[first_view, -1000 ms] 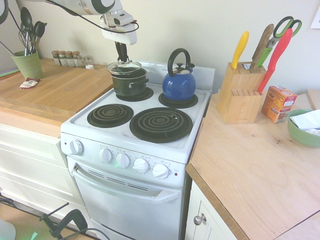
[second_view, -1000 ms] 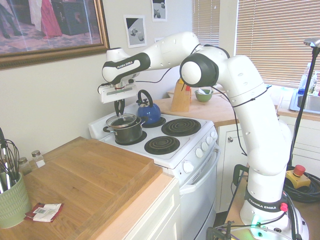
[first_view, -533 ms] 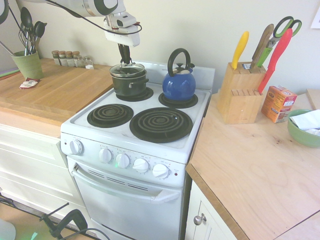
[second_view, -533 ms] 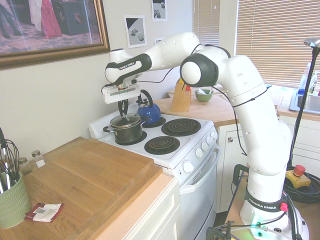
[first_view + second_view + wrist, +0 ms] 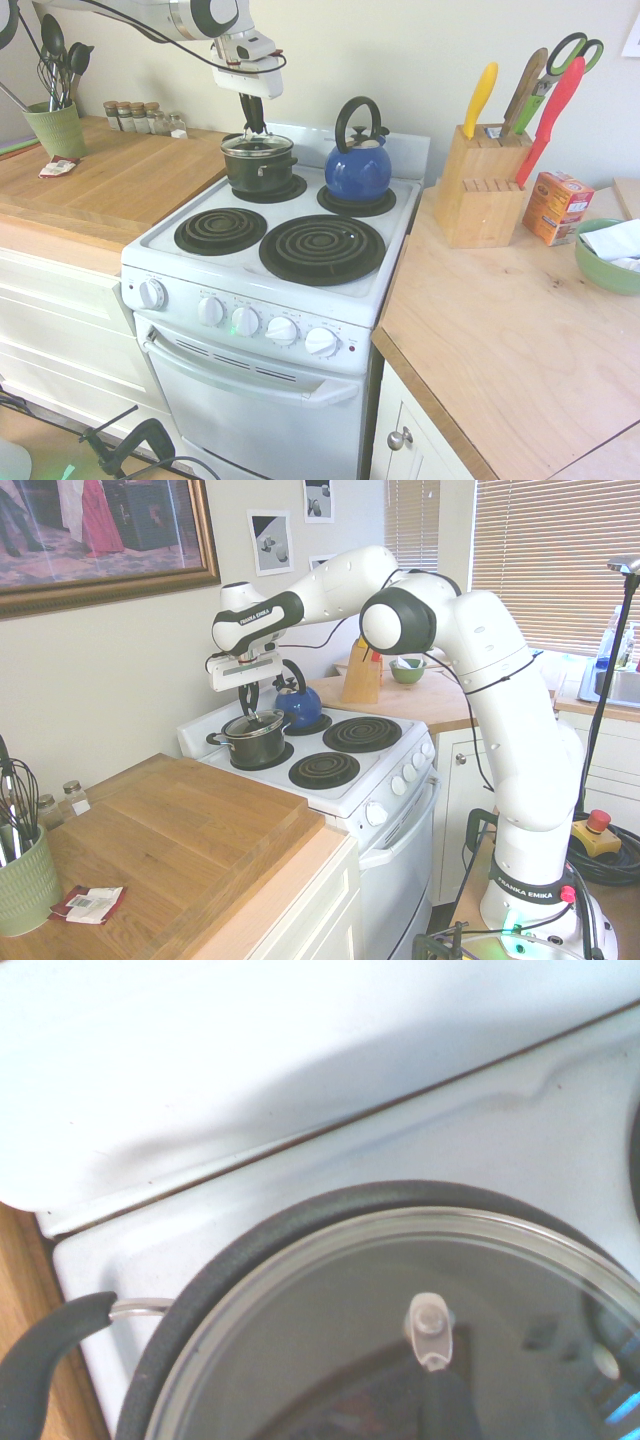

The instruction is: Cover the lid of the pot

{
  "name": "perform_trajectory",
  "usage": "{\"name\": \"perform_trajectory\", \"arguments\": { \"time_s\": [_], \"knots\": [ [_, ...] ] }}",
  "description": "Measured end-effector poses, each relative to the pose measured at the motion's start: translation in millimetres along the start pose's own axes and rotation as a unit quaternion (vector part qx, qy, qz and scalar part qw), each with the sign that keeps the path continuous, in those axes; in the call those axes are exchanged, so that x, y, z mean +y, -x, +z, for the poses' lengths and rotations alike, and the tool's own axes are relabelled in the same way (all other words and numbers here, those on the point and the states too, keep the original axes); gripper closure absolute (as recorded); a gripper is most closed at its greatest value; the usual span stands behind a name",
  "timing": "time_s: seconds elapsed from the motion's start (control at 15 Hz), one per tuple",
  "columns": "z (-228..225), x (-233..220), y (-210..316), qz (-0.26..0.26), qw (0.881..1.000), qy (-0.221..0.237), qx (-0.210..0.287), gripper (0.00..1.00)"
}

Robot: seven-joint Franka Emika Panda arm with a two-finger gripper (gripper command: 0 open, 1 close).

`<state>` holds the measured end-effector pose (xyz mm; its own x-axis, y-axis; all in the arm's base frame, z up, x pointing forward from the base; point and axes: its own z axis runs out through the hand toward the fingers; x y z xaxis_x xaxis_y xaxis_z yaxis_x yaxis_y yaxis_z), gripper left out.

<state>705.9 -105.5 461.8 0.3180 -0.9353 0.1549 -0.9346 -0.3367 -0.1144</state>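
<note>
The black pot (image 5: 261, 172) stands on the stove's back left burner, also seen in the second exterior view (image 5: 255, 745). The glass lid (image 5: 258, 146) lies level on the pot's rim (image 5: 254, 724). My gripper (image 5: 256, 127) hangs straight above the lid's middle, shut on the lid at its knob (image 5: 252, 709). The wrist view looks down through the glass lid (image 5: 330, 1340) inside the pot's dark rim (image 5: 230, 1255), with one side handle (image 5: 45, 1355) sticking out.
A blue kettle (image 5: 358, 165) stands on the back right burner, close beside the pot. The two front burners (image 5: 320, 248) are bare. Spice jars (image 5: 145, 118) and a green utensil cup (image 5: 55, 128) sit on the left counter, a knife block (image 5: 483, 185) on the right.
The lid, held above the pot and off to its left a second ago, has come across and down onto the pot's rim with the gripper still shut on it.
</note>
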Motion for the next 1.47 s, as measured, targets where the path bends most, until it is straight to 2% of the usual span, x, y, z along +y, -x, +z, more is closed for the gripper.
{"name": "perform_trajectory", "arguments": {
  "time_s": [0.33,0.87,1.13,1.47],
  "knots": [
    [-10.6,-3.2,-0.5,-0.001,1.000,-0.009,0.007,1.00],
    [0.9,-3.6,2.2,-0.002,1.000,-0.027,0.016,1.00],
    [1.0,0.7,7.9,0.000,1.000,-0.020,0.011,1.00],
    [-25.2,-0.5,25.8,-0.005,1.000,-0.007,0.018,1.00]
  ]
}}
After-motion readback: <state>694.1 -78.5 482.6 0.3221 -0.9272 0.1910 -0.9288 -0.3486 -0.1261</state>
